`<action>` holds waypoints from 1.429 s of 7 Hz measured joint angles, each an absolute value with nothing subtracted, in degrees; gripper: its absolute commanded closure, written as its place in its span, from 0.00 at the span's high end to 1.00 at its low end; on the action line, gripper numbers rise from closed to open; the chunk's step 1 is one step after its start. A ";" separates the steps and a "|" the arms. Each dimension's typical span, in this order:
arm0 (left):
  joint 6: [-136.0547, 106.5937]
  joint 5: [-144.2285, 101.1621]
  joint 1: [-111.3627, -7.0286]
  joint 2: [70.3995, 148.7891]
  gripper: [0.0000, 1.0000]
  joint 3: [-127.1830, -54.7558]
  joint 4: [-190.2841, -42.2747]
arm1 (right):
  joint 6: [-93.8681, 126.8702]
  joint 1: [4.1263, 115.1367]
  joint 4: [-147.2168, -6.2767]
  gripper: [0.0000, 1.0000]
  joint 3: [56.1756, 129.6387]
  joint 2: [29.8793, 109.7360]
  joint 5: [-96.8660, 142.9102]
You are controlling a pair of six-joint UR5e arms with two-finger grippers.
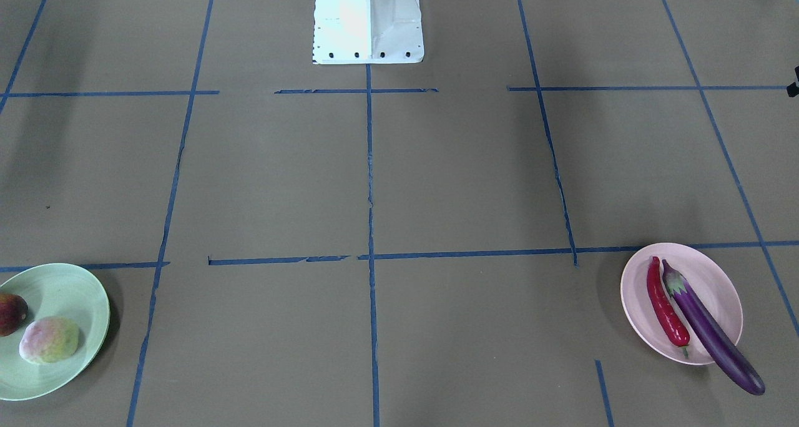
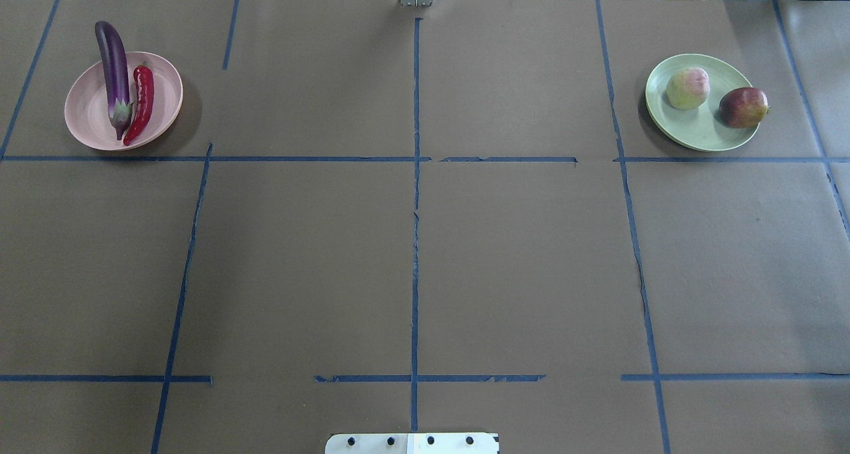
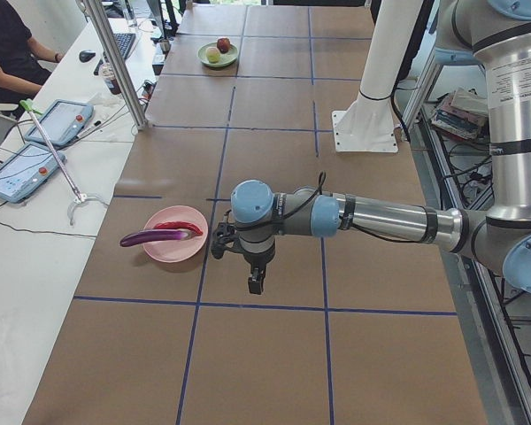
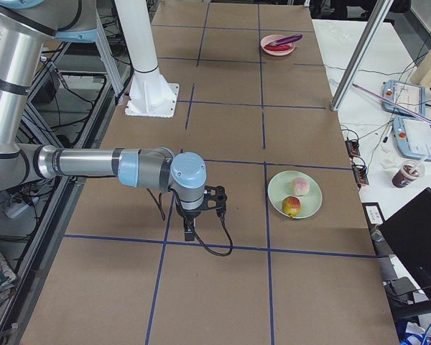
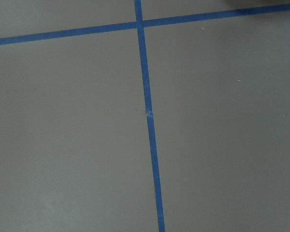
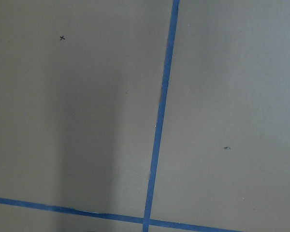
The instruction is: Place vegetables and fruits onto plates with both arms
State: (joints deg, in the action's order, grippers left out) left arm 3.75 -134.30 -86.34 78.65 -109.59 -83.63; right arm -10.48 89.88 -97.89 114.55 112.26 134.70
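2 fruits [image 2: 687, 87] [image 2: 743, 107] on green plate [image 2: 704, 127], eggplant [image 2: 113, 62] and chili [image 2: 143, 99] on pink plate [image 2: 83, 119]; left claw [image 3: 257, 285], right claw [image 4: 189, 234] state unclear.

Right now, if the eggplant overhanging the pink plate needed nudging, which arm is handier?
Left. The left gripper hangs beside the pink plate, where the eggplant juts over the rim; the right gripper hangs by the far green plate.

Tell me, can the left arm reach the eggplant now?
Probably yes. The left gripper hangs close to the pink plate, nothing stands between them, and the eggplant lies uncovered, its end past the rim.
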 measured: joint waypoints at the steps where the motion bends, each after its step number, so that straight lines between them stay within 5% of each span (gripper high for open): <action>1: 3.65 -134.36 -86.45 78.36 1.00 -110.88 -83.68 | -10.52 89.79 -97.85 1.00 114.53 112.33 134.68; 10: 3.71 -135.02 -86.46 77.21 1.00 -109.48 -82.92 | -19.51 89.73 -97.89 1.00 113.76 112.78 134.84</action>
State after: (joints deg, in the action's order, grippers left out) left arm 3.71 -135.02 -86.46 77.21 -109.48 -82.92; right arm -19.51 89.73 -97.89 113.76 112.78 134.84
